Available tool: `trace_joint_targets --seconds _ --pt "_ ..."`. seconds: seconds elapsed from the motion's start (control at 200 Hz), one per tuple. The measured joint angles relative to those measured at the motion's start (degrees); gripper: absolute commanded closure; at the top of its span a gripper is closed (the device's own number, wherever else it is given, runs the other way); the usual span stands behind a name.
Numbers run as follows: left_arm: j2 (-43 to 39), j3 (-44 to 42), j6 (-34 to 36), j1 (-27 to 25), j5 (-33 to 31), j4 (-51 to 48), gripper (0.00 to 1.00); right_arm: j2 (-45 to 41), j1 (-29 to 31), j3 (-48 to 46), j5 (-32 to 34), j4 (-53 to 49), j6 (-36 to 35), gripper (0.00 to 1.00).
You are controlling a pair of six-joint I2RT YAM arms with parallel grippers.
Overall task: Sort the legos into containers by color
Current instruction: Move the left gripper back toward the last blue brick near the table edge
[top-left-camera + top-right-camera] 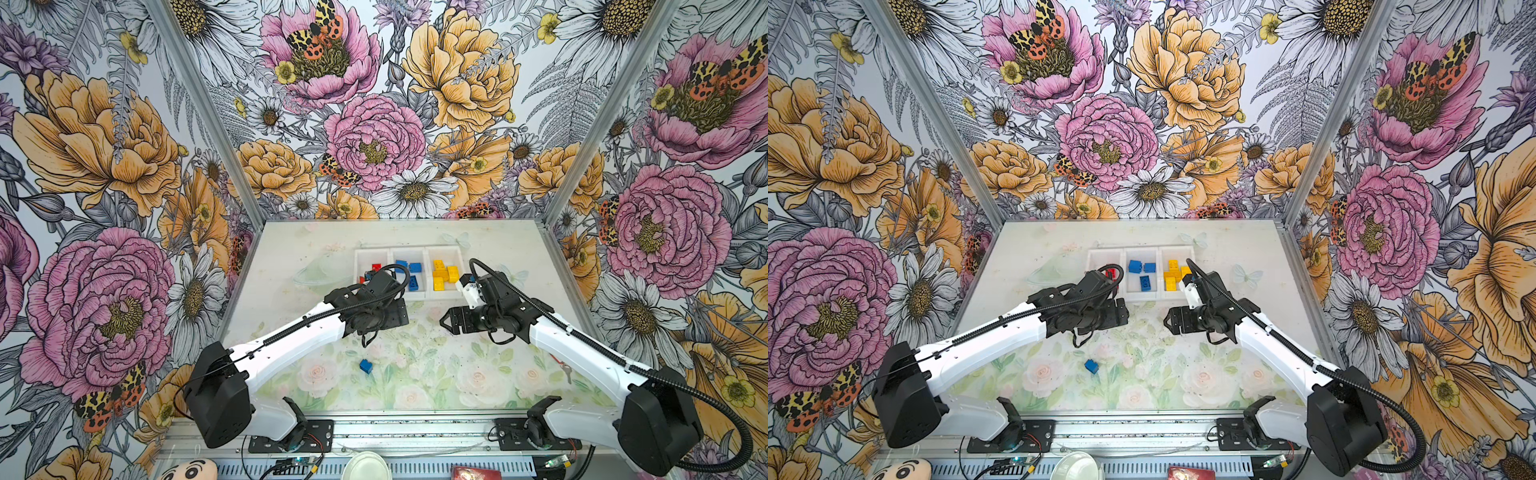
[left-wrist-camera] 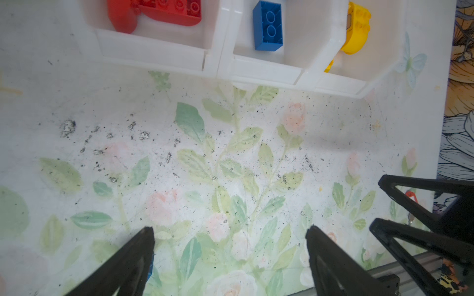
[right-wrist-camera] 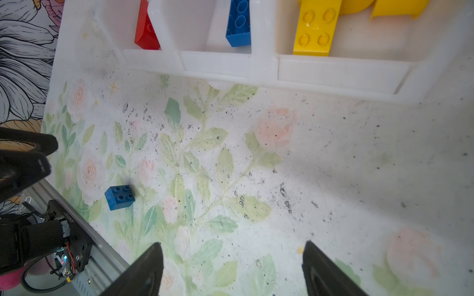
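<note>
One loose blue lego (image 3: 119, 197), whole from right wrist, sliver from left

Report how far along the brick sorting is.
Done: in both top views the tray holds red bricks in its left bin, blue bricks in the middle and yellow bricks in the right. In hand: nothing; the left gripper and right gripper are open and empty above the table. Left: one loose blue brick on the table near the front, which belongs in the middle bin.

tray (image 1: 390, 251) white | loose brick (image 1: 366, 366) blue | table (image 1: 436, 374) pale floral | walls (image 1: 374, 124) bold floral
</note>
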Motion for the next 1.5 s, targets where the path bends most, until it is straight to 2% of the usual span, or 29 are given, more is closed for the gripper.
trace_joint_targets --seconds 0.295,0.48,0.795,0.99,1.306,1.501 --pt "-5.73 -4.85 -8.22 -1.14 -0.04 -4.55 0.06 0.0 0.0 0.0 -0.02 0.0 0.0 0.14" --pt "-7.17 -10.16 -14.21 -2.86 1.25 -5.6 0.09 0.0 0.0 -0.02 -0.04 0.0 0.0 0.14" --pt "-10.58 -17.05 -22.05 -2.73 3.37 -5.9 0.15 -2.01 0.48 -2.16 -0.04 -0.02 0.02 0.14" --pt "-9.9 -20.5 -24.11 -1.07 6.62 -3.58 0.18 -2.03 0.59 -2.27 -0.02 0.0 0.02 0.14" --pt "-4.07 -20.7 -24.57 0.63 9.86 0.66 0.22 -2.25 0.87 -2.51 0.0 0.02 0.02 0.14" --pt "-1.88 -21.62 -25.0 1.62 12.11 3.17 0.29 -2.25 0.87 -3.04 0.02 0.02 0.04 0.14"
